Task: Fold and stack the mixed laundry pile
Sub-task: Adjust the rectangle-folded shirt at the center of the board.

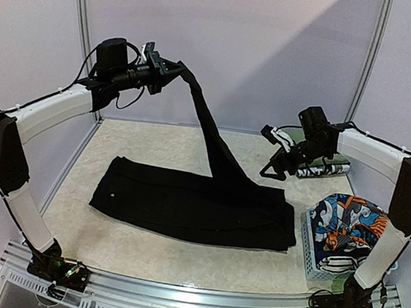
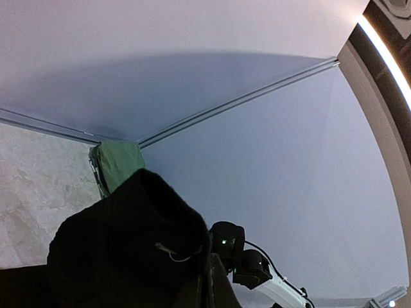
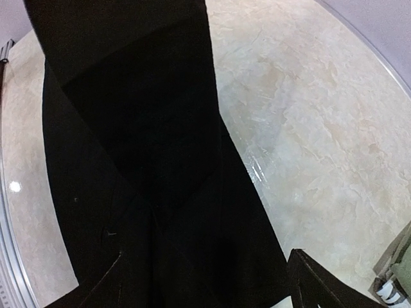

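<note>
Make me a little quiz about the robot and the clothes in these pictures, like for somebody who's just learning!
1. True or false: the left claw holds one end of the large plain black cloth garment up in the air.
2. Where is the orange-blue-white cartoon-print garment? A: in the pale blue lattice plastic basket. B: under the black garment. C: in the right claw.
3. Fill in the gap: the right claw's jaws stand ____ and grip nothing.
Key: 1 true; 2 A; 3 open.
</note>
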Controlling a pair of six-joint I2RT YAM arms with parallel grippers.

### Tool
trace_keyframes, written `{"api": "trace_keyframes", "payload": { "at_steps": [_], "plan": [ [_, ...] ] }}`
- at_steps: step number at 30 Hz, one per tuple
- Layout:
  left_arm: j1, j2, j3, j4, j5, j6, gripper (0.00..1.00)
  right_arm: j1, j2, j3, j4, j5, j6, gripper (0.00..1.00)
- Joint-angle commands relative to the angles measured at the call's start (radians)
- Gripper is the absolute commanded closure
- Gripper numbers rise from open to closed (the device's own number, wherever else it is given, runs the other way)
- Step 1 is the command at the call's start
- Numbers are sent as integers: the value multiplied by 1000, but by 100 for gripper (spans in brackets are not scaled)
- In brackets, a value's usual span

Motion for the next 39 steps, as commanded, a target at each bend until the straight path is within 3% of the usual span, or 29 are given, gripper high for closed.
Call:
{"api": "trace_keyframes", "payload": {
  "at_steps": [1,4,17,20,23,28,34,39],
  "plan": [
    [-2,-7,20,-37,28,26,100,-3,46,28,-80,-7,-45,22],
    [3,-10,18,-74,35,47,100,-2,70,25,-104,0,-70,27],
    [37,-36,-54,-101,35,56,100,-2,170,6,-148,-2,-143,24],
    [48,-45,-98,-106,35,54,100,-2,199,11,-149,20,-153,27],
    [50,-49,-157,-79,32,39,100,-2,243,39,-164,33,-144,39],
    [65,-71,-305,97,-12,-107,100,-2,333,114,-207,32,-133,64],
    [72,-190,-531,282,-150,-309,100,-3,377,161,-219,28,-123,83],
    [74,-354,-645,233,-223,-462,98,-3,379,170,-254,-5,-140,97]
  ]
}}
